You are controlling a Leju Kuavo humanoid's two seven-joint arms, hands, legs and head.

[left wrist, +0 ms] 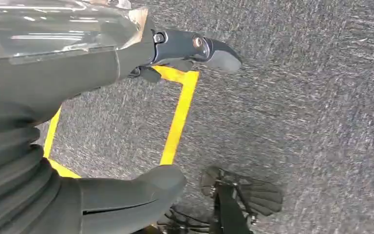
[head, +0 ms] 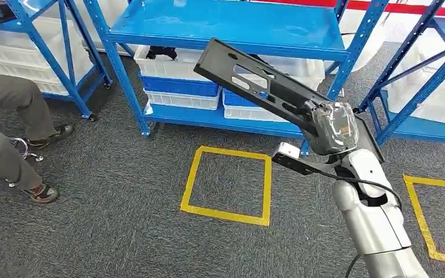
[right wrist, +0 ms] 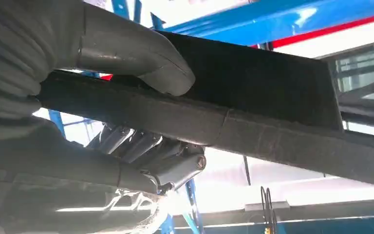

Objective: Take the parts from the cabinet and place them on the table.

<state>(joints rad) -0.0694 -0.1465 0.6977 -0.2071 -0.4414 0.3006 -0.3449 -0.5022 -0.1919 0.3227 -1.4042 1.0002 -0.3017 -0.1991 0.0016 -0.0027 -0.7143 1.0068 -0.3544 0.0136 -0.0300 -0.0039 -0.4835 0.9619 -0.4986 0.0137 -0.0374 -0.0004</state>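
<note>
Nearest us, our right hand (head: 333, 128) grips the long black part (head: 255, 87), thumb (right wrist: 141, 58) on one face and fingers (right wrist: 141, 146) curled under the other; the part slants up toward the blue cabinet (head: 226, 29), and the hand hides its near end. White bins (head: 179, 66) sit half hidden under the shelf. Grey carpet (head: 121, 185) carries a yellow tape square (head: 227, 185). A seated person's legs (head: 6, 127) are cut off at the picture's edge. Our left hand (left wrist: 126, 97) hangs over the carpet, holding nothing, fingers apart.
</note>
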